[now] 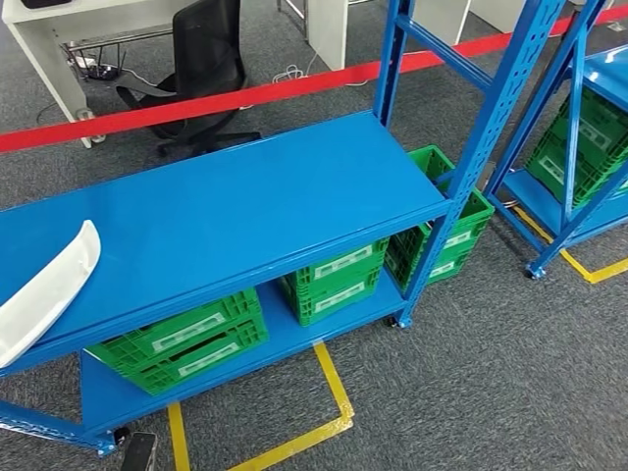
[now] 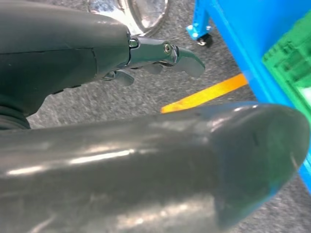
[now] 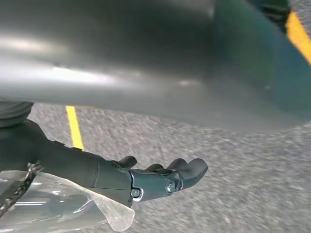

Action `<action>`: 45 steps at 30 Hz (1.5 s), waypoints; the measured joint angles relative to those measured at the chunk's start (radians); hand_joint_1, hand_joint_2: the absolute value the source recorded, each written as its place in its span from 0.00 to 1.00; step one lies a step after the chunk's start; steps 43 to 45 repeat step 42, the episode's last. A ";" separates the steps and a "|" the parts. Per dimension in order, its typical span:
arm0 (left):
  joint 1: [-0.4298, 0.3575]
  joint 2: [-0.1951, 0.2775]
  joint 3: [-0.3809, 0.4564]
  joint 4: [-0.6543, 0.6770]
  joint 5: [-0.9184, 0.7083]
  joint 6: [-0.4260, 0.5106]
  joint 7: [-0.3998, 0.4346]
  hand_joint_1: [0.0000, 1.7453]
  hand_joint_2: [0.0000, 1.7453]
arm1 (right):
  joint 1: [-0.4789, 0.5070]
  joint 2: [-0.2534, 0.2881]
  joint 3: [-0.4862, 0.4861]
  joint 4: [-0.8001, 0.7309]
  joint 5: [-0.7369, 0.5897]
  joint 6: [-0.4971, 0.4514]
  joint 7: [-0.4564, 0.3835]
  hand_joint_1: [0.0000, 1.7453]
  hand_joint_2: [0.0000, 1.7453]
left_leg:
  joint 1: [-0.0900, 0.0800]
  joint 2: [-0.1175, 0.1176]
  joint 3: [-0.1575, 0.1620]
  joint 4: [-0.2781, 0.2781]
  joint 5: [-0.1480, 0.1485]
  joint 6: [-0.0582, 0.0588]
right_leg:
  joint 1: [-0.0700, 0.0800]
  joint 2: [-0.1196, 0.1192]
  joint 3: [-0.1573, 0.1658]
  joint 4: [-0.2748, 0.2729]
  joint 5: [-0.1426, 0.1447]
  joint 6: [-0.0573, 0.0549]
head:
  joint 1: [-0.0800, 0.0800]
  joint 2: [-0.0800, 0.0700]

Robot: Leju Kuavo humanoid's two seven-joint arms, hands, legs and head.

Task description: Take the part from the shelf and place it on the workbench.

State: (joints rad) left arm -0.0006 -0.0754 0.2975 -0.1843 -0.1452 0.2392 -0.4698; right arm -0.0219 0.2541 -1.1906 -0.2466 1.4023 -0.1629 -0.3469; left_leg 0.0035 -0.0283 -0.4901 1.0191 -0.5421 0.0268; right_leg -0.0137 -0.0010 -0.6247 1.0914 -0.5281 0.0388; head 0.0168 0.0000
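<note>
A long, curved white part (image 1: 44,289) lies on the left end of the blue shelf board (image 1: 244,206), running off the picture's left edge. My left hand (image 2: 121,145) hangs over grey carpet near the rack's foot, its fingers (image 2: 165,52) stretched out and apart from the thumb, with nothing in it. My right hand (image 3: 128,82) also hangs above the carpet, its fingers (image 3: 161,182) slightly curled and holding nothing.
Green crates (image 1: 185,343) (image 1: 337,280) (image 1: 444,226) fill the rack's bottom shelf. A second blue rack (image 1: 585,147) with green crates stands at the right. Behind run a red barrier tape (image 1: 222,98), a black office chair (image 1: 200,69) and a white desk (image 1: 44,39). Yellow tape (image 1: 326,392) marks the carpet.
</note>
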 joint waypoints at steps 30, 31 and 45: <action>0.000 0.003 0.006 0.000 -0.002 0.009 -0.004 0.00 0.00 | -0.002 0.002 0.000 0.000 0.004 0.004 -0.007 0.00 0.00 | -0.025 0.025 -0.100 0.022 0.059 -0.001 | 0.009 -0.011 0.157 -0.099 -0.064 -0.029 | -0.003 0.000; 0.000 0.003 0.006 0.000 -0.002 0.008 -0.004 0.00 0.00 | -0.002 0.002 0.000 0.000 0.004 0.004 -0.007 0.00 0.00 | -0.026 0.025 -0.099 0.022 0.057 0.001 | 0.007 -0.011 0.158 -0.101 -0.064 -0.026 | -0.004 0.000; 0.001 0.003 0.006 0.000 -0.009 0.001 -0.009 0.00 0.00 | -0.005 0.002 0.007 0.000 0.007 0.004 -0.015 0.00 0.00 | -0.015 -0.018 -0.067 -0.007 0.058 0.021 | 0.004 -0.001 -0.025 0.201 -0.146 -0.007 | 0.003 0.000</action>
